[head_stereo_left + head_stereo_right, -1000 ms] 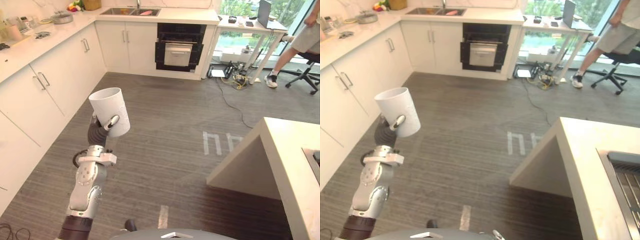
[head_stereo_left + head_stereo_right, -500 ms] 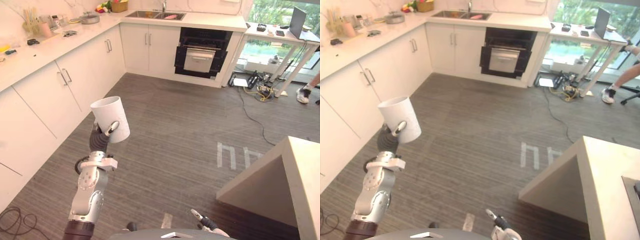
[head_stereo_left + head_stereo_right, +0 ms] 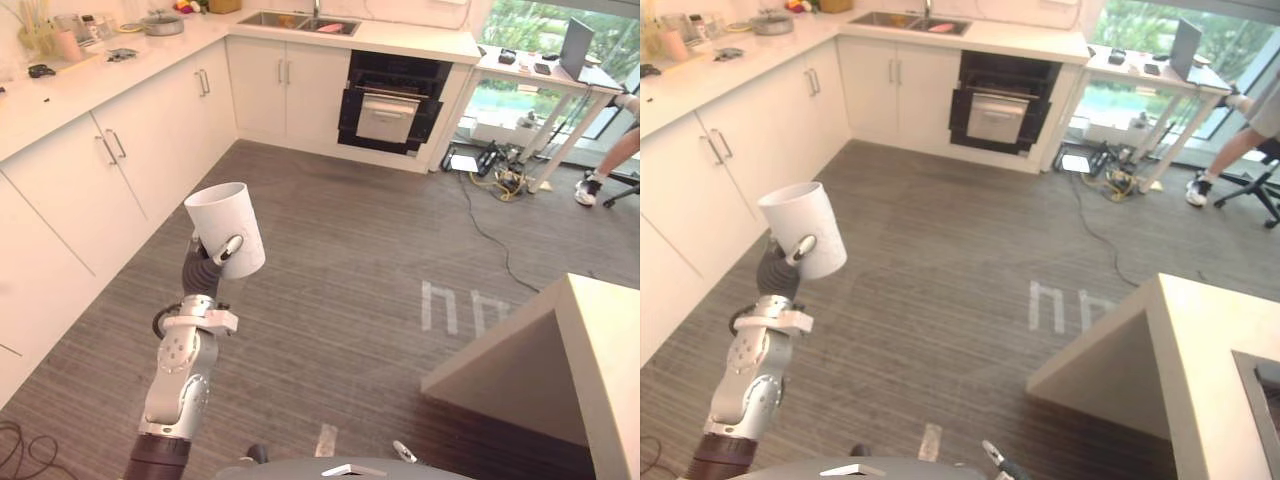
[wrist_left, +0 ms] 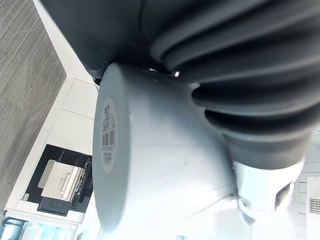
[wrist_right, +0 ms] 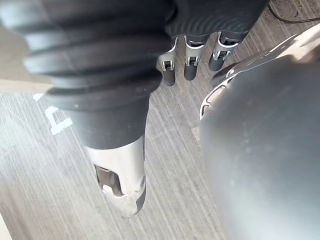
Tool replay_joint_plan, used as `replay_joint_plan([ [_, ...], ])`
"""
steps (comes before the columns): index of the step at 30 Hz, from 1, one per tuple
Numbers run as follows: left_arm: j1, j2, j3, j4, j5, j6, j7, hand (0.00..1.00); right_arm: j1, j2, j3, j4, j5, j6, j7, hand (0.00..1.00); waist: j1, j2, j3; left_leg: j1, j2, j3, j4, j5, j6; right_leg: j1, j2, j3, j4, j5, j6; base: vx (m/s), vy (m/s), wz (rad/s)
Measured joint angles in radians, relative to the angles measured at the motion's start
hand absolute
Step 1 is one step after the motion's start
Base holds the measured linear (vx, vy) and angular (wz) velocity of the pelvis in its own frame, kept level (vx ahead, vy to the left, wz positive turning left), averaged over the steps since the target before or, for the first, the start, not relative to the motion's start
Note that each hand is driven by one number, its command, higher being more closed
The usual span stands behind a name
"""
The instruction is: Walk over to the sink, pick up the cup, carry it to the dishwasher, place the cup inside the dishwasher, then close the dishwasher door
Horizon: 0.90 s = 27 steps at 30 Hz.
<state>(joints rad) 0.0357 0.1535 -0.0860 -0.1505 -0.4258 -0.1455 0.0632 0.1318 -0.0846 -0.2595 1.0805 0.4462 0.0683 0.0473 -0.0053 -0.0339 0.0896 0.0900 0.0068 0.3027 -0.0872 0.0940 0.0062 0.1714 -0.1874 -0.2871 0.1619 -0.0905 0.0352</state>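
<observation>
A white cup (image 3: 226, 226) is held upright at chest height over the grey floor, with my left hand (image 3: 229, 247) shut on it, thumb across its side. In the left wrist view the cup (image 4: 150, 170) lies against the palm. The dishwasher (image 3: 392, 103), a black opening with a silver front panel, sits under the far counter, to the right of the sink (image 3: 290, 20). My right hand (image 5: 190, 62) hangs low beside me, fingers relaxed and holding nothing; one fingertip (image 3: 405, 452) peeks in at the bottom edge.
White cabinets (image 3: 90, 170) run along the left. The corner of a beige island counter (image 3: 560, 370) juts in at the right. Beyond the dishwasher stand a white table with a laptop (image 3: 560, 70), cables on the floor (image 3: 500, 180) and a person's leg (image 3: 610, 165).
The whole view has shifted as the camera moved. The cup stays in my left hand in the same pose. My right hand shows lower at the bottom edge than half a second ago.
</observation>
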Motion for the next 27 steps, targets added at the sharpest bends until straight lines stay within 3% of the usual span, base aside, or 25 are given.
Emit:
replay_joint_plan([
  [3,-0.001,0.005,0.005,0.004,0.056,-0.003,0.042,1.00,0.001,-0.001,0.000,-0.003,0.000,-0.009,0.009,0.00,-0.004,0.006,0.004,-0.001,0.005,0.007,0.000,-0.006,-0.009,0.008,0.006,0.000,-0.039,0.001,0.023,-0.09,-0.025,-0.17],
  [6,-0.003,0.004,0.007,0.005,0.146,-0.012,0.079,1.00,-0.001,-0.001,0.002,-0.004,-0.005,-0.038,0.008,0.00,-0.001,0.009,0.007,-0.005,0.001,-0.002,0.000,-0.002,-0.013,0.010,0.004,0.000,-0.066,-0.042,0.056,-0.10,-0.046,-0.19],
  [10,-0.010,0.002,0.007,0.005,0.212,-0.014,0.107,1.00,0.012,-0.005,0.008,-0.006,-0.069,-0.073,-0.005,0.00,-0.007,0.021,0.001,-0.005,0.017,-0.010,0.000,0.009,-0.020,0.021,0.024,-0.002,-0.084,-0.047,0.063,-0.03,-0.038,-0.01],
  [13,-0.014,0.002,0.009,0.005,0.243,-0.019,0.117,1.00,0.012,-0.005,0.017,-0.009,-0.113,-0.074,-0.015,0.00,-0.005,0.017,-0.009,-0.015,0.019,-0.028,0.000,0.014,-0.024,0.022,0.032,-0.005,-0.093,-0.045,0.062,0.05,-0.036,0.12],
  [18,-0.014,0.005,0.014,0.005,0.325,-0.022,0.147,1.00,-0.011,-0.006,0.064,-0.012,-0.178,-0.072,-0.023,0.00,0.013,-0.012,-0.023,-0.021,0.011,-0.032,0.000,0.019,-0.026,0.025,0.033,-0.006,-0.099,-0.034,0.075,0.11,-0.029,0.04],
  [22,-0.013,0.007,0.014,0.005,0.331,-0.022,0.147,1.00,-0.043,-0.001,0.102,-0.012,-0.178,-0.063,-0.033,0.00,0.012,-0.017,-0.026,-0.014,0.009,-0.044,0.000,0.034,-0.030,0.038,0.035,-0.005,-0.096,-0.024,0.053,0.10,-0.030,0.10],
  [27,-0.009,0.019,0.013,0.005,0.331,-0.022,0.141,1.00,-0.072,0.008,0.131,-0.007,-0.166,-0.043,-0.024,0.00,0.015,-0.015,-0.028,-0.004,0.024,-0.048,0.000,0.038,-0.037,0.040,0.051,-0.011,-0.068,-0.037,-0.007,0.04,-0.051,0.07],
])
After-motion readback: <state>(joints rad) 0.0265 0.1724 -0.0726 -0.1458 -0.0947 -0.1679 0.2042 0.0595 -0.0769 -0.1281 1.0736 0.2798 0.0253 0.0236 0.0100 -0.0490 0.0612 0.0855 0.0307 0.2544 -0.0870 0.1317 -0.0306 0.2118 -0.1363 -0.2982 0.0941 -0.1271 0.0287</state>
